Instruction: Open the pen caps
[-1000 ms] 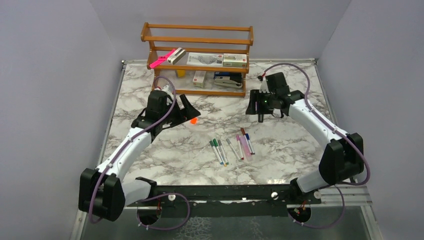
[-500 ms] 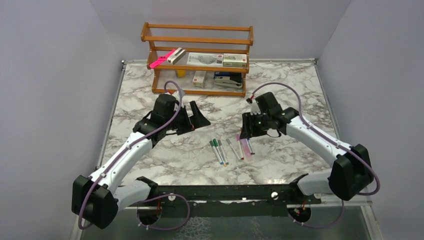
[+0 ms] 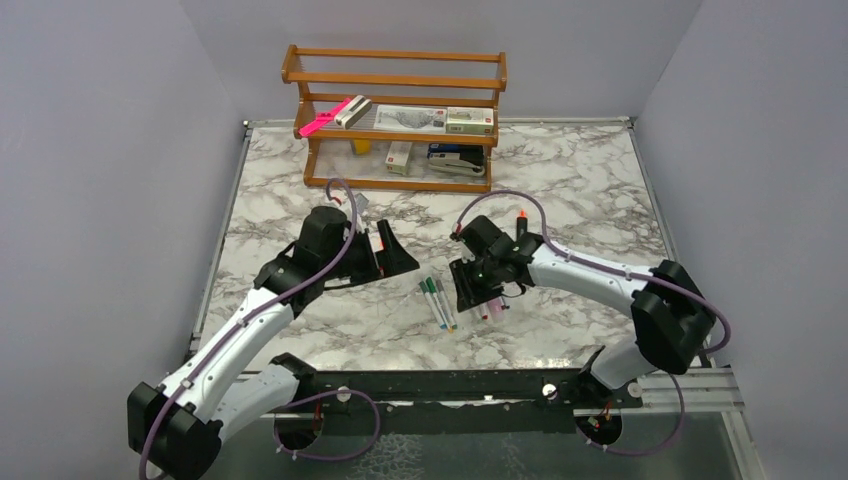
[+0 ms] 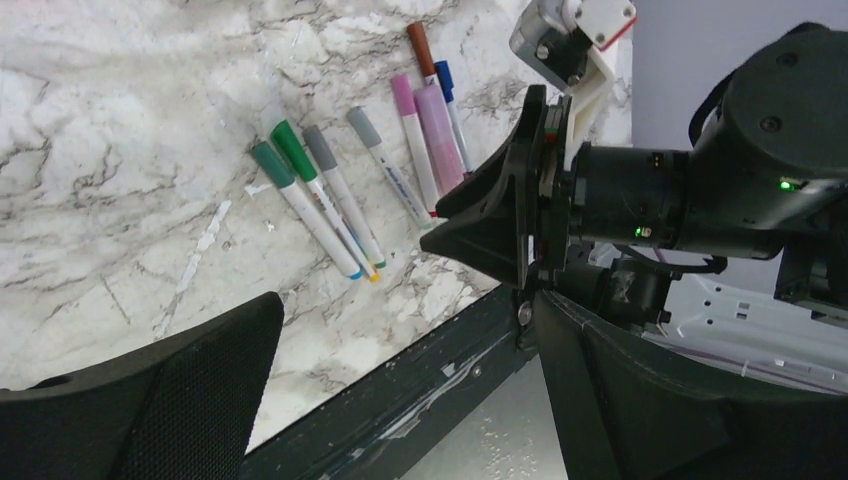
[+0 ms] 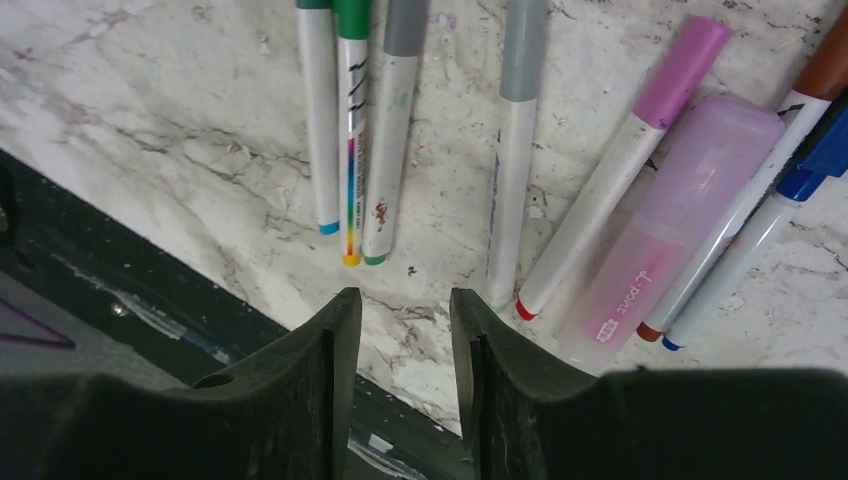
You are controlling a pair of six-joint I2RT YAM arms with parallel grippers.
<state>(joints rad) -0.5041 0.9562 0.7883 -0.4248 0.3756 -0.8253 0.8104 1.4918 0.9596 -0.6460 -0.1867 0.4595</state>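
Several capped markers (image 3: 437, 301) lie side by side on the marble table. The right wrist view shows green (image 5: 352, 15), grey (image 5: 524, 45), pink (image 5: 683, 70), brown (image 5: 825, 70) and blue (image 5: 815, 165) caps, all on their pens, and a lilac highlighter (image 5: 690, 200). My right gripper (image 5: 405, 300) is open and empty, just above the table at the pens' near ends. In the top view it (image 3: 468, 292) covers the right-hand pens. My left gripper (image 3: 398, 258) is wide open and empty, left of the pens and above them. In its own view (image 4: 410, 400) the markers (image 4: 330, 200) lie ahead.
A wooden shelf (image 3: 400, 82) at the back holds a long pink item (image 3: 325, 117) and small boxes (image 3: 468, 120). The black base rail (image 3: 450, 385) runs along the table's near edge. Grey walls stand on three sides.
Both arms have swung in towards the pens. My right gripper came from the back right down onto them. The small orange piece seen by my left gripper earlier still shows.
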